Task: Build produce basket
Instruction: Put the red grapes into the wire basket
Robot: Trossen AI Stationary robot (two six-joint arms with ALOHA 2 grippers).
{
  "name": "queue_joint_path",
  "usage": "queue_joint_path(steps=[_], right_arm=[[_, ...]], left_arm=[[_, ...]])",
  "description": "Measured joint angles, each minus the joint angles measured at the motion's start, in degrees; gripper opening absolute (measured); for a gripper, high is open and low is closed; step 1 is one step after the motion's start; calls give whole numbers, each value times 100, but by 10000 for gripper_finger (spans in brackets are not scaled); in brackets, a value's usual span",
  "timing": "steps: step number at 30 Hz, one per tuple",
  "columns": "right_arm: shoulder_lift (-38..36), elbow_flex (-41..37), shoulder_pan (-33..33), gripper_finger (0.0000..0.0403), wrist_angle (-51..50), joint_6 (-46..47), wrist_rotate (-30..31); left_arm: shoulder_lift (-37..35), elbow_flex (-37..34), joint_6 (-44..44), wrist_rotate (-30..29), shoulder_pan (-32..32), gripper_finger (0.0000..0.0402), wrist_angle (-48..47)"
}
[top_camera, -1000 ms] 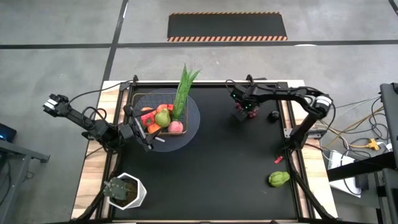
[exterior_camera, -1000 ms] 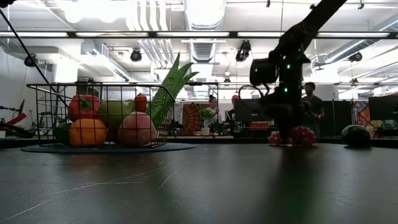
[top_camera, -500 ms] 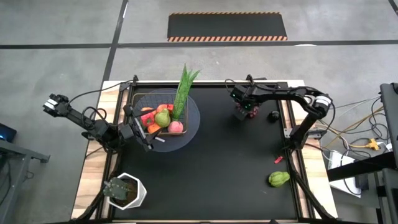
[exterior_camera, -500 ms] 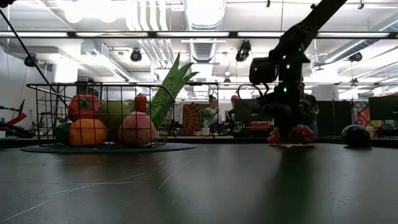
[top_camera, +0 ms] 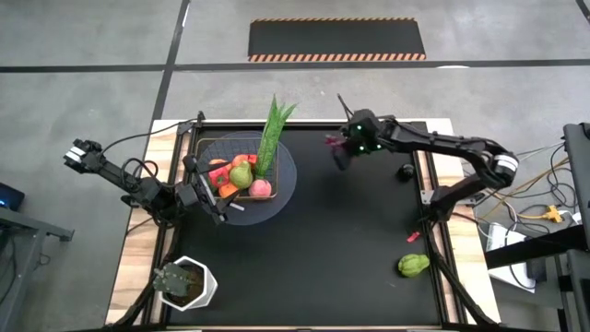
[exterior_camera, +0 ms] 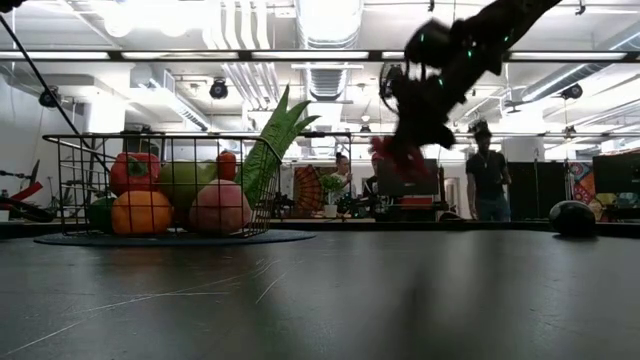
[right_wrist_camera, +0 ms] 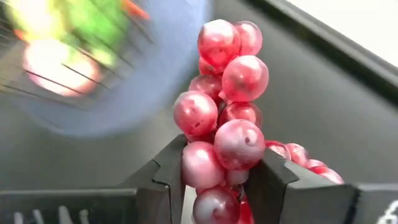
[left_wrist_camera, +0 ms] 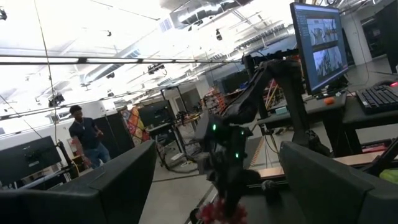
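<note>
I see the bunch of grapes pinched between the two dark fingers of my right gripper, the reddish-purple berries bulging above the pads; in the low view the bunch hangs clear of the table under the tilted arm. From above, that gripper sits at about one o'clock on the black table, to the right of the basket and apart from it. The basket stands on its round grey disc at roughly eleven o'clock and already holds an orange fruit, a red pepper, a pinkish peach, a green piece and the long green leafy stalk leaning out over its far rim. My left gripper waits at the basket's nine o'clock side, its fingers spread wide with nothing between them. Further out, a green vegetable and a thin red chili lie near the table's four o'clock edge, a small dark object rests at two o'clock, and a potted plant in a white pot stands at seven o'clock. A person stands in the room beyond.
</note>
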Motion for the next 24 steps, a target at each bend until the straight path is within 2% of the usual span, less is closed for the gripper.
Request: queue_joint_path(steps=[4,8,12,15,18,24], right_arm=[[-129,-33,401,121,1091,-14,-151],[24,-200,901,118,2823,-24,-151],[558,-314,1390,115,4782,-20,-150],[1073,-251,1685,115,5869,51,-152],[1575,-4,1871,116,6367,293,-159],[2415,666,2030,115,6346,295,-172]], left_arm=[[-1,2,0,0,0,322,0],[0,2,0,0,0,322,2],[0,2,0,0,0,322,0],[-2,2,2,0,-1,322,2],[-2,2,0,0,0,322,1],[0,2,1,0,-2,322,2]])
